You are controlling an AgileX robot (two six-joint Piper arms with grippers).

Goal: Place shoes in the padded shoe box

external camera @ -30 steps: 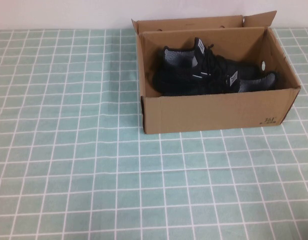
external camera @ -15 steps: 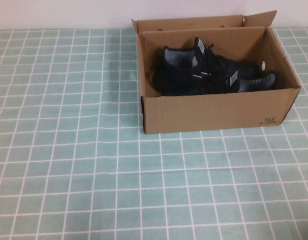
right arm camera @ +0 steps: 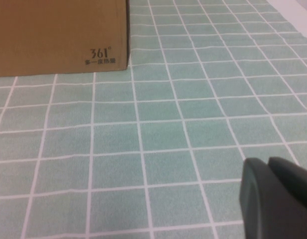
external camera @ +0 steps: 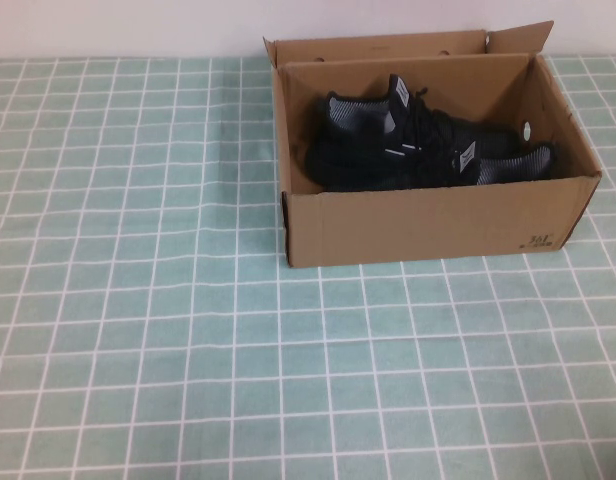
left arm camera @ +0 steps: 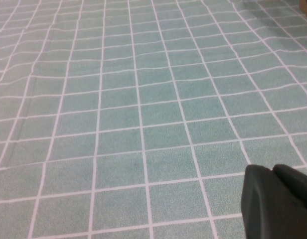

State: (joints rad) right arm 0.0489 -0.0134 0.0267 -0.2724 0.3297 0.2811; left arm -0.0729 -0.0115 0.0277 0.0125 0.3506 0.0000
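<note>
Both shoes (external camera: 418, 150) sit inside the padded shoe box (external camera: 428, 225), so my left gripper (left arm camera: 279, 201) and right gripper (right arm camera: 277, 196) hover pressed together, empty, over the tablecloth (external camera: 138, 300).

A green tablecloth (external camera: 138, 300) with a white grid; white wall (external camera: 118, 25) behind.

Left gripper (left arm camera: 279, 203): matte black, rounded moulded fingers pressed together. Right gripper (right arm camera: 278, 199): same black blunt build, fingers together.
</note>
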